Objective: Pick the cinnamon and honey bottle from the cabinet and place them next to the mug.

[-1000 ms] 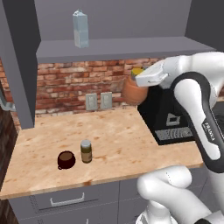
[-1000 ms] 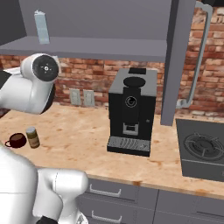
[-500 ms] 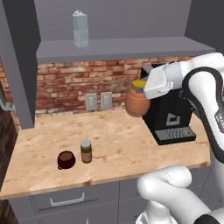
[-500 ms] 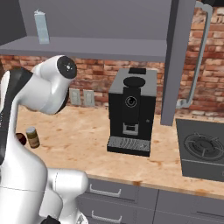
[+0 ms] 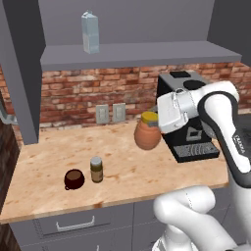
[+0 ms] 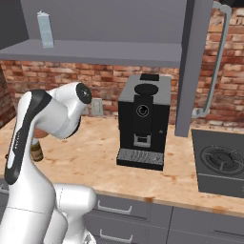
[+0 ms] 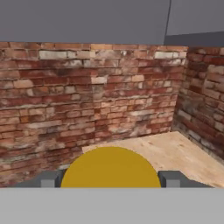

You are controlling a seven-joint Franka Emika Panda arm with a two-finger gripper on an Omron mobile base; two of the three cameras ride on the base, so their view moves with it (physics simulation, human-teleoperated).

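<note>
The honey bottle (image 5: 147, 135) is orange-brown with a yellow cap, the cinnamon (image 5: 96, 169) dark brown under a pale grey lid, and the mug (image 5: 74, 179) a deep brown. They contrast with a mottled light-wood worktop (image 5: 122, 169) and a red-brown brick wall (image 5: 78, 95) with pale mortar lines. The cabinet (image 5: 132, 51) is flat grey, the carton (image 5: 90, 33) pale blue-white, the coffee machine (image 6: 142, 121) black.
</note>
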